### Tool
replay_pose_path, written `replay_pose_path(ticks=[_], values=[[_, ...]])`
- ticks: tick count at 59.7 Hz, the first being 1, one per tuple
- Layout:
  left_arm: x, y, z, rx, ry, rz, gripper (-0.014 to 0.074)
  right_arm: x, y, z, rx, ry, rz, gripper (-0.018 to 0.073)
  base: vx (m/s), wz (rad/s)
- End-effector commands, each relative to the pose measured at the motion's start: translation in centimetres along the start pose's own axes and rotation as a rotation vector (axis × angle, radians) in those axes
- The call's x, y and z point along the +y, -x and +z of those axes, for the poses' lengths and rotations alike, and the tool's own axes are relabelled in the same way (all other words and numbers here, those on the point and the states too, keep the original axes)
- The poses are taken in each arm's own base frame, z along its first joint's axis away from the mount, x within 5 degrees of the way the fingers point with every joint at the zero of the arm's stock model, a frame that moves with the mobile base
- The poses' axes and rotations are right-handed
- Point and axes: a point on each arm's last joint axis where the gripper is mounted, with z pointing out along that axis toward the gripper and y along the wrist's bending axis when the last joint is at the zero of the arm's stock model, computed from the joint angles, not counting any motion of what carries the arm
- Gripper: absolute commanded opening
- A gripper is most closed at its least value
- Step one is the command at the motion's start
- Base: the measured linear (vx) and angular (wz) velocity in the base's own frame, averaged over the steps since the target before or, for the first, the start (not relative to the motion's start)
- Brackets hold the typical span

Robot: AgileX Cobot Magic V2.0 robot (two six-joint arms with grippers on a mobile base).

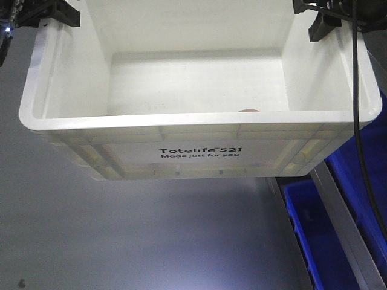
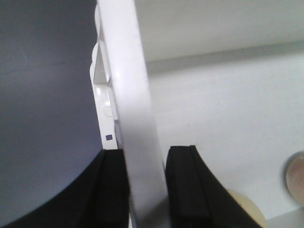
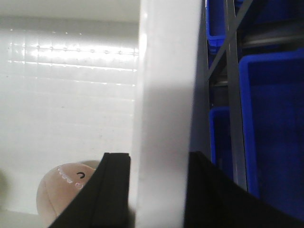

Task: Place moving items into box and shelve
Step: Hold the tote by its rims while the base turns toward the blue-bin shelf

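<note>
Black matte fingers [image 2: 114, 190] of the left end effector [image 2: 147, 187] sit closest, pinched narrow on the smooth rounded rim of the large white rectangular plastic crate [image 1: 193, 136], one pad outside the wall and one inside. In the front view that grip is at 11 o'clock of the crate. At 1 o'clock the right end effector [image 3: 156, 190] clamps the opposite side rim, also closed tight on the plastic. Ribbed webbing runs under the rim, and black print marks the glossy front wall. On the crate floor lie a pinkish-brown soft round ball [image 3: 61, 185] with faint stitched marks and a pale cream soft round ball [image 2: 244, 206], with a gap between them. Blue plastic bins [image 1: 314, 241] in a grey metal shelf frame [image 1: 334, 205] stand at 4 o'clock of the crate.
</note>
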Motion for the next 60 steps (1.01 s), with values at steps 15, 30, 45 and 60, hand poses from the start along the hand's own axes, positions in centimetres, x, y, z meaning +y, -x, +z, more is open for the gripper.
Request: replay_pose_path(ticks=[15, 30, 45, 60], values=[[-0.34, 1.8, -3.53, -0.216, 0.015, 0.038, 0.0, -1.09, 0.23, -3.66, -0.113, -0.056, -0.014, -0.0005, 0.5, 0.1], [-0.34, 1.8, -3.53, -0.216, 0.015, 0.038, 0.0, -1.09, 0.23, -3.66, -0.113, -0.056, -0.014, -0.0005, 0.45, 0.14], [-0.34, 1.8, -3.53, -0.216, 0.015, 0.038, 0.0, -1.09, 0.23, -3.66, -0.113, -0.056, -0.014, -0.0005, 0.4, 0.19], [-0.34, 1.8, -3.53, -0.216, 0.015, 0.038, 0.0, -1.09, 0.23, -3.66, -0.113, -0.056, -0.014, -0.0005, 0.35, 0.22]])
